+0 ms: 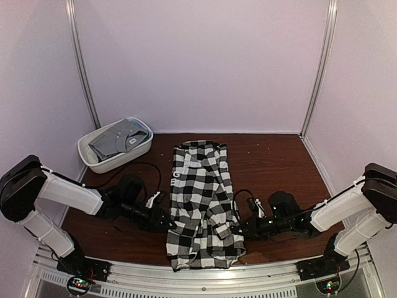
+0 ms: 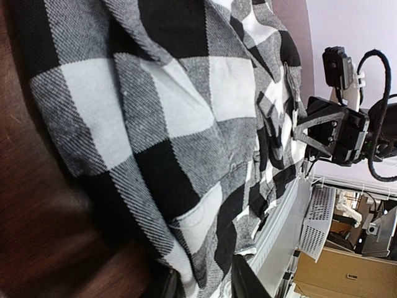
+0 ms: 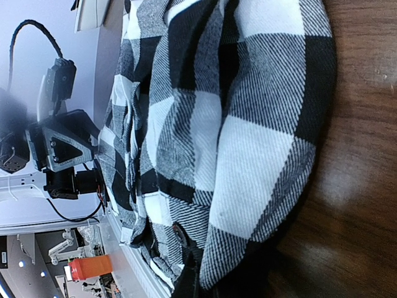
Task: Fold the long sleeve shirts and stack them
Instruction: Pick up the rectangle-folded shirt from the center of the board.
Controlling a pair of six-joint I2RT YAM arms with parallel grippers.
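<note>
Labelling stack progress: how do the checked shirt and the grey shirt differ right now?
Pattern: the checked shirt is black-and-white plaid; the grey shirt is plain.
Place: the checked shirt lies on the table; the grey shirt sits in the white tub, far left.
Pose: the checked shirt is a long strip; the grey shirt is a compact bundle.
Shared: both cloth, not stacked.

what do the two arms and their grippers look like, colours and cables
Both match. The left arm and right arm have white boxy links between bulky black joints. The left gripper and right gripper are black. Thin black cables loop over each wrist. No sleeves and no readable markings.
</note>
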